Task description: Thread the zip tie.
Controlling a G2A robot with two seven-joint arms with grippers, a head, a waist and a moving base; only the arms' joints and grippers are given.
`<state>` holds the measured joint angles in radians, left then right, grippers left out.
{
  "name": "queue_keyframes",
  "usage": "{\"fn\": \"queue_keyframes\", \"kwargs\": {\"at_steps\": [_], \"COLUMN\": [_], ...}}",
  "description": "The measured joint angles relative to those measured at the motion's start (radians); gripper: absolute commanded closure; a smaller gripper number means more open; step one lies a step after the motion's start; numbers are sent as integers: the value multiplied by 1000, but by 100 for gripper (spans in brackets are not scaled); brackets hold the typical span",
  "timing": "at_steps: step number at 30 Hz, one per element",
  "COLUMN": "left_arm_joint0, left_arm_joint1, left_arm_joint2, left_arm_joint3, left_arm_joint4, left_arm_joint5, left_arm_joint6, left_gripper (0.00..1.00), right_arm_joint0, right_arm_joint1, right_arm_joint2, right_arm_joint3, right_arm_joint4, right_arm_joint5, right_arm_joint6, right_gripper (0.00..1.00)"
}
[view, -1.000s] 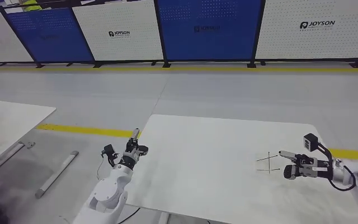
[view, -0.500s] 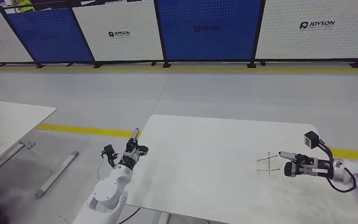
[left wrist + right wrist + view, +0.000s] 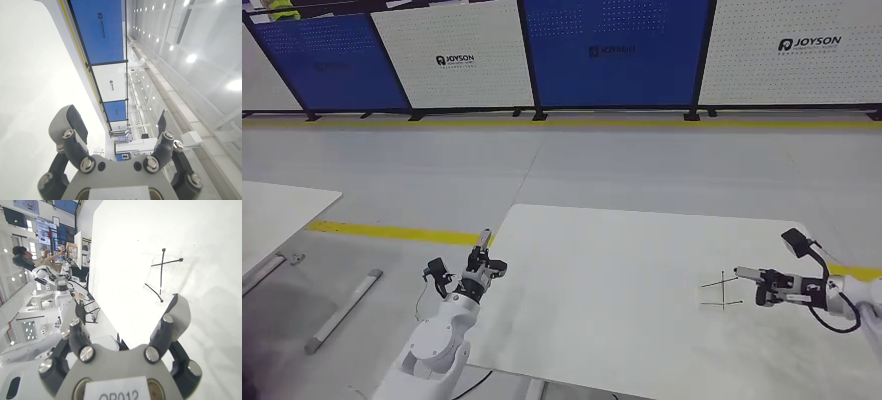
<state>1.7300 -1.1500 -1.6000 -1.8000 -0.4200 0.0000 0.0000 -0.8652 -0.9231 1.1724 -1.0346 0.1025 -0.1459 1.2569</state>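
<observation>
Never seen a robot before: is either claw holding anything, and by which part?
Nothing. The left claw and right claw are open and empty; the zip ties lie loose on the table.

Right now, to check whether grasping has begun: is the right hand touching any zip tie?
Apart. The right wrist view shows bare table between the open right hand and the nearest zip tie.

Table (image 3: 622, 300) was smooth, matt white. Zip ties (image 3: 161, 275): thin black plastic. Left gripper (image 3: 117, 109) pads (image 3: 76, 121): ribbed, matt black.
</observation>
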Motion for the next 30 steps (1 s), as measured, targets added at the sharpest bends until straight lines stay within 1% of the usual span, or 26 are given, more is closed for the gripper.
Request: {"fn": "queue_keyframes", "kwargs": {"at_steps": [9,10,13,18,21,30], "left_arm_joint0": [0,0,0,0,0,0], "left_arm_joint1": [0,0,0,0,0,0], "left_arm_joint2": [0,0,0,0,0,0], "left_arm_joint3": [0,0,0,0,0,0], "left_arm_joint4": [0,0,0,0,0,0], "left_arm_joint5": [0,0,0,0,0,0], "left_arm_joint6": [0,0,0,0,0,0], "left_gripper": [0,0,0,0,0,0], "right_arm_joint0": [-1,0,19,63,74,72], "right_arm_joint1": [0,-1,-12,-31,-35,-34], "right_arm_joint2": [0,-5,-46,-99,-111,-111], "right_arm_joint3": [0,2,22,81,97,95], "right_arm_joint4": [0,-6,-51,-74,-82,-82], "right_arm_joint5": [-1,6,68,145,152,150], "right_arm_joint6": [2,-5,-37,-47,-50,-49], "right_gripper": [0,0,0,0,0,0]}}
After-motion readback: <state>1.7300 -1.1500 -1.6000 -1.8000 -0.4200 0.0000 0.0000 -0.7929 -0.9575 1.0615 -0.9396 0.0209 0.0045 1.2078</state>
